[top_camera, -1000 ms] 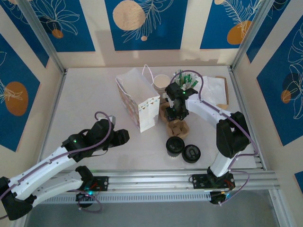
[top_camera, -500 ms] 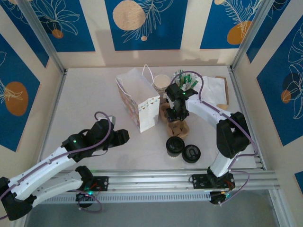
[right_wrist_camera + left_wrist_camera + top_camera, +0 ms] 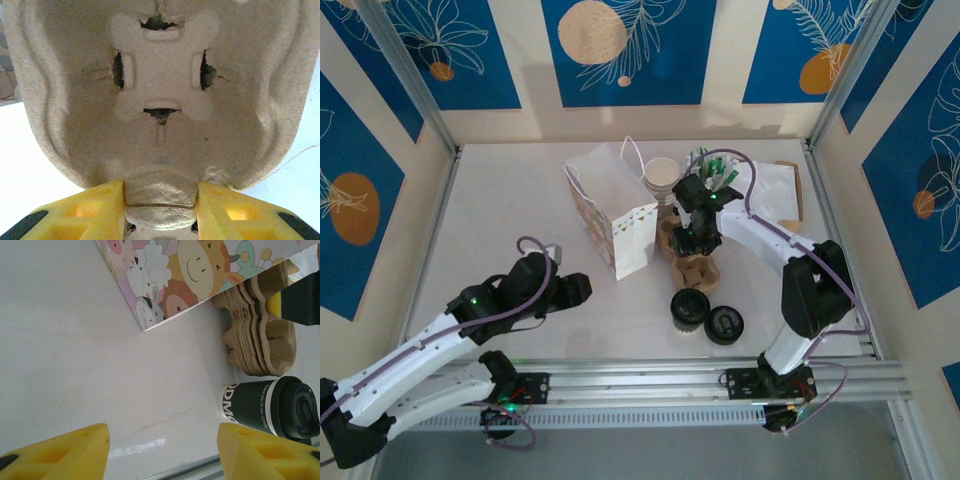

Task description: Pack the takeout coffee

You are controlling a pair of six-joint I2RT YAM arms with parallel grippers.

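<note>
1. The white table (image 3: 510, 200) is carrying everything; the items are sitting in its middle and right-rear part.
2. A paper bag (image 3: 615, 215) printed with cartoon animals is standing upright near the centre, handles up.
3. A stack of cream paper cups (image 3: 661, 176) is standing just right of the bag's far end.
4. A stack of pulp cup carriers (image 3: 695, 268) is lying right of the bag's near end.
5. The takeout coffee (image 3: 689, 307), black-lidded, is standing just in front of the carriers.
6. A loose black lid (image 3: 724, 325) is lying just beside the coffee, to its right.
7. A green-and-white bunch (image 3: 715, 168), too small to identify, is sitting at the rear; a white sheet (image 3: 770, 195) is lying flat to its right.
</note>
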